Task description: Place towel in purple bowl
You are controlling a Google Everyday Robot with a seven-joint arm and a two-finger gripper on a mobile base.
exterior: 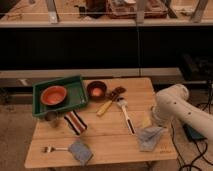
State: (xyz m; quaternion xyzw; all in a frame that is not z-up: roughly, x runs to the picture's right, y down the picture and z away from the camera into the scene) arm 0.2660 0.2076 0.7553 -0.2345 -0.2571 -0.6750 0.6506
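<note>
One high view (table point(107, 137) below); hand point(154, 121) right.

The green plastic tray point(76, 95) sits at the back left of the wooden table point(110, 145), with the orange round bowl point(53, 95) in it. The dark purple bowl point(96, 90) stands just right of the tray. The crumpled grey towel point(150, 136) lies at the front right. The gripper point(151, 121) seems to be just behind it, mostly hidden under the white robot arm point(172, 105). At the front left, the metal fork point(52, 148) lies just left of the grey sponge point(80, 151).
</note>
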